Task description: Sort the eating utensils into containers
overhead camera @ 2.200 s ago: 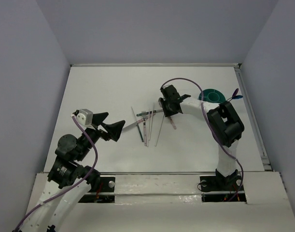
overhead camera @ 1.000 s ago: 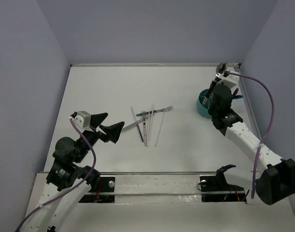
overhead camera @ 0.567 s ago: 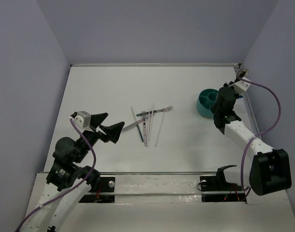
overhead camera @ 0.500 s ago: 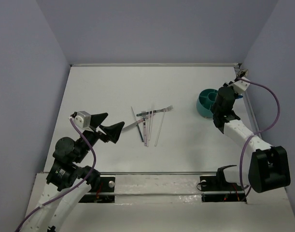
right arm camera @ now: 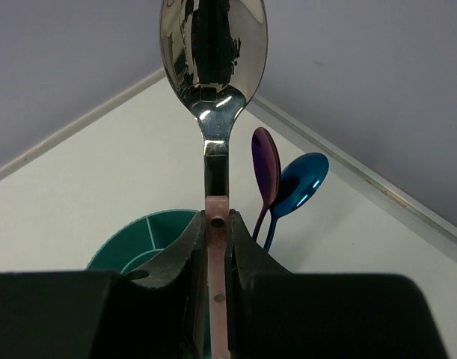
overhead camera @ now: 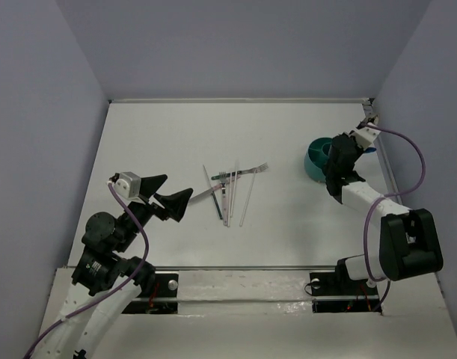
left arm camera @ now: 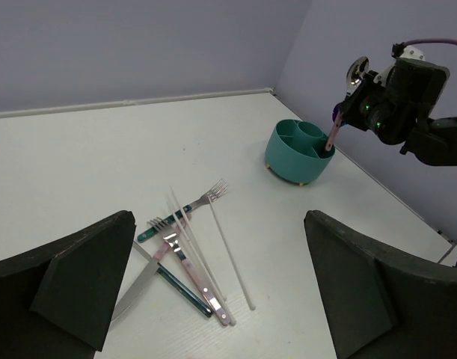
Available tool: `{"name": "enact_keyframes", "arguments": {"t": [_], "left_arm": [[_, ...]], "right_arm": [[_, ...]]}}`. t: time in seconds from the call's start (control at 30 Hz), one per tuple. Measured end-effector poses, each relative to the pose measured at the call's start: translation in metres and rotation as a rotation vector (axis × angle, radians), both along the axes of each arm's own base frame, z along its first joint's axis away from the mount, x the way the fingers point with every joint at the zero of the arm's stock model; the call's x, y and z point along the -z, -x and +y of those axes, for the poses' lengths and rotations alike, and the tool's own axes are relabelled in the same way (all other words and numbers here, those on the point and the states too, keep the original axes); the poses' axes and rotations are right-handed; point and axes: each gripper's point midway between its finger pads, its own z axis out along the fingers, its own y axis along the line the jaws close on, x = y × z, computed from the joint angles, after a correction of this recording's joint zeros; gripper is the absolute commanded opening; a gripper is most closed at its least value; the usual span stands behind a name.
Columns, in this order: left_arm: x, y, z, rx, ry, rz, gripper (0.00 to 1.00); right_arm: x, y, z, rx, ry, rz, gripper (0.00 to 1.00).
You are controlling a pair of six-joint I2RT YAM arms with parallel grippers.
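Pinching silver spoon (right arm camera: 213, 45) by its handle, right fingers (right arm camera: 182, 250) above teal cup (left arm camera: 288, 161).

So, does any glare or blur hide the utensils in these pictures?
Right wrist view: the silver spoon mirrors its surroundings, with a bright glint at its neck, yet is sharp. Left wrist view: the loose utensils are clear. Top view: even light, faint shadows.
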Motion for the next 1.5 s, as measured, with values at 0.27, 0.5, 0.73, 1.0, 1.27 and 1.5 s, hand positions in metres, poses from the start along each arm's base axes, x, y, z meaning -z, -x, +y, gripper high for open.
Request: {"name": "enact_keyframes", "arguments": {"t": [0.27, 0.5, 0.73, 1.0, 1.27, 1.5], "left_arm": [[0.0, 0.0, 0.0, 0.0, 0.0, 0.0, 0.99], [0.0, 0.0, 0.0, 0.0, 0.0, 0.0, 0.99], [0.0, 0.0, 0.0, 0.0, 0.0, 0.0, 0.99], [0.0, 0.0, 0.0, 0.0, 0.0, 0.0, 0.99], [0.0, 0.0, 0.0, -0.002, 0.0, 0.0, 0.99], [0.0, -0.001, 0.002, -0.011, 0.001, 0.0, 0.99]], "right_arm": [[0.029, -0.007, 0.002, 0.004, -0.016, 0.052, 0.01], [0.038, -0.008, 0.003, 0.007, -0.033, 0.061, 0.07], [0.058, -0.002, 0.005, 0.007, -0.06, 0.13, 0.21], [0.066, 0.004, 0.01, -0.025, -0.089, 0.176, 0.42], [0.057, 0.005, 0.018, -0.087, -0.098, 0.187, 0.53], [0.016, -0.003, 0.056, -0.286, -0.124, 0.155, 0.57]]}}
